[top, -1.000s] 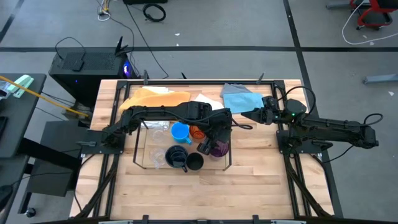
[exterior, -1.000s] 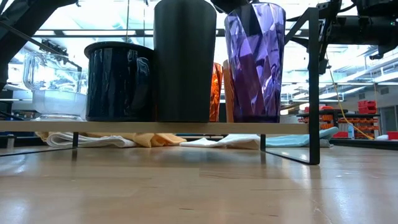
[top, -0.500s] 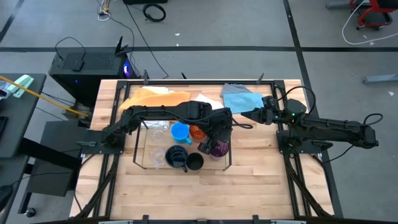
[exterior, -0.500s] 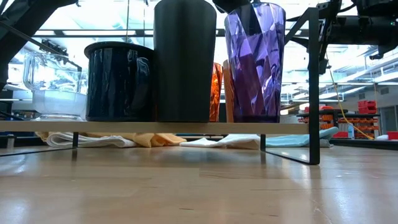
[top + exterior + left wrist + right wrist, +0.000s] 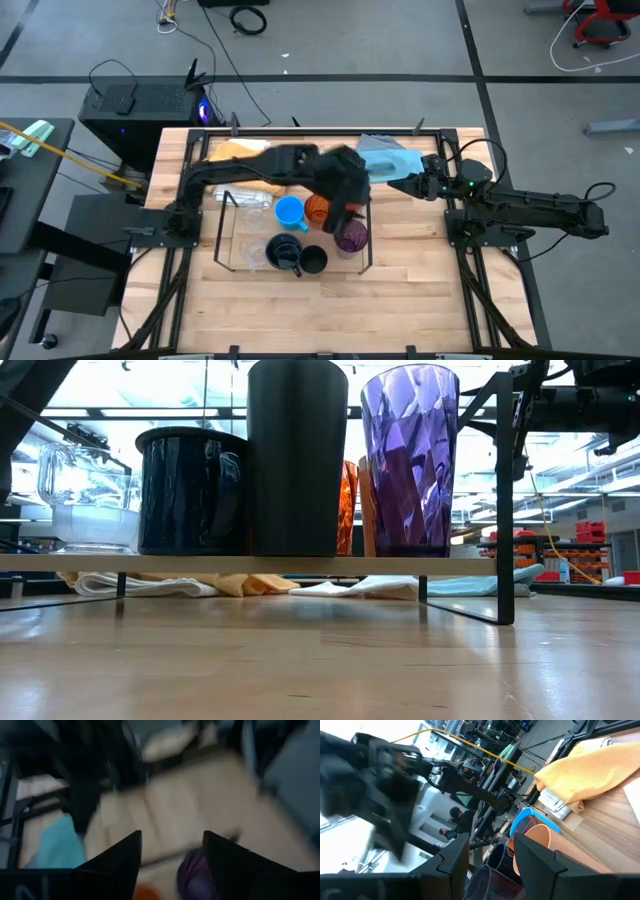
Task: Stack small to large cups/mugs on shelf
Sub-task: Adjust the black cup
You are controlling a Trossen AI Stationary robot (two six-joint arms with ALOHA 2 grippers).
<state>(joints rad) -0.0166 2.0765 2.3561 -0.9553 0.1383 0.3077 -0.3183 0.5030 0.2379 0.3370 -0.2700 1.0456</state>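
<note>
The purple tumbler point(image 5: 350, 237) stands upright on the wire shelf's point(image 5: 221, 232) light wooden board at its right end; it also shows in the low view point(image 5: 410, 460). Beside it stand the black cup point(image 5: 297, 455), the navy mug point(image 5: 190, 490) and an amber-orange tumbler point(image 5: 348, 505). The light-blue mug point(image 5: 290, 211) and an orange cup point(image 5: 317, 210) stand behind them. Clear cups point(image 5: 250, 252) stand at the shelf's left. My left gripper point(image 5: 350, 205) is open and empty above the shelf's far right part, with the purple tumbler point(image 5: 195, 867) below it. My right gripper point(image 5: 410, 183) waits open at the table's far right.
Yellow point(image 5: 250, 150), white point(image 5: 330, 158) and blue point(image 5: 385, 155) cloths lie along the table's far edge behind the shelf. The shelf's black wire post point(image 5: 505, 500) rises at its right end. Bare wood lies in front of the shelf point(image 5: 300, 310).
My left gripper has come off the purple tumbler's top, going up and toward the table's far edge. The tumbler stays upright on the shelf where it was.
</note>
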